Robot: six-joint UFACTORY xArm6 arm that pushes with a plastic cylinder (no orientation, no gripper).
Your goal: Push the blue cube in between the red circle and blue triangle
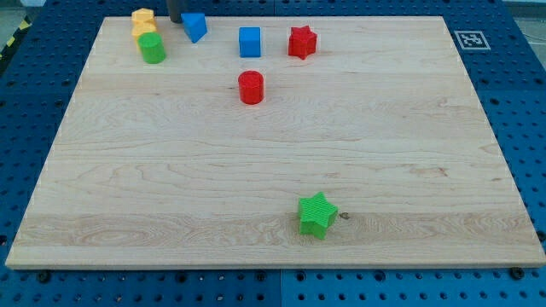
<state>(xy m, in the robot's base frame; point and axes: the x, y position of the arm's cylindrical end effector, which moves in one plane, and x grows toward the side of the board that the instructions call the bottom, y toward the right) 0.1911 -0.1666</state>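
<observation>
A pale wooden board (273, 162) lies on a blue perforated table (520, 102), with small coloured blocks gathered along its far edge. The dark rod stands at the far left, my tip (175, 20) just left of the blue triangular block (194, 26); whether they touch cannot be told. The rod carries no jaws, so nothing is clamped. The blue cube (249, 42) sits right of the triangle and just left of the red star-shaped block (302, 42). The red round cylinder (251, 87) stands nearer, just below the cube. At far left, a yellow block (143, 20) touches a green cylinder (153, 48). A green star-shaped block (316, 213) sits alone, well apart, near the board's near edge. A printed marker (470, 39) occupies the far right corner.
</observation>
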